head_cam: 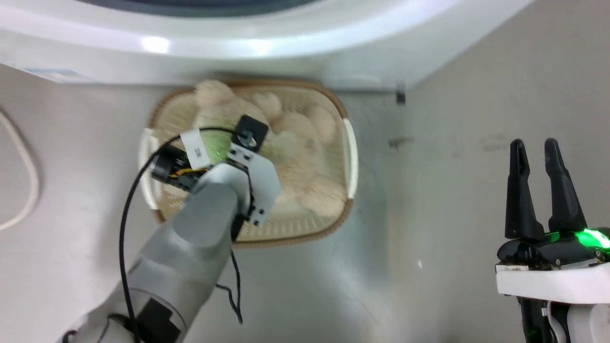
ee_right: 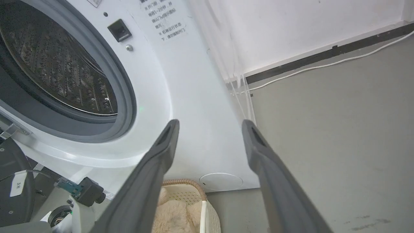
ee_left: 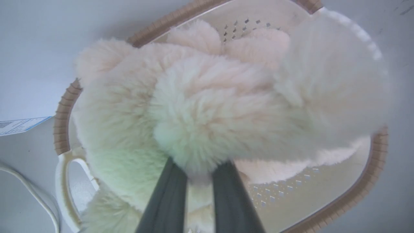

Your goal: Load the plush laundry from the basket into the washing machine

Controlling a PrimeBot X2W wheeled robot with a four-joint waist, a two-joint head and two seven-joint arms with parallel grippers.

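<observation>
The plush laundry (head_cam: 300,157) is a shaggy cream toy lying in the basket (head_cam: 295,238), which stands on the floor just in front of the washing machine (head_cam: 286,47). My left arm reaches down into the basket from the lower left. In the left wrist view my left gripper (ee_left: 199,165) is closed narrowly on a lump of the plush laundry (ee_left: 210,97), its tips buried in fur, above the basket (ee_left: 61,113). My right gripper (head_cam: 534,147) hangs open and empty at the lower right. The right wrist view has the right gripper (ee_right: 210,124) before the washing machine (ee_right: 187,97), whose steel drum (ee_right: 58,64) is exposed.
A white cable (head_cam: 28,171) loops on the floor left of the basket. Bare grey floor (head_cam: 452,190) lies between the basket and my right gripper. Another white cable (ee_right: 323,64) runs along the dark baseboard beside the washer.
</observation>
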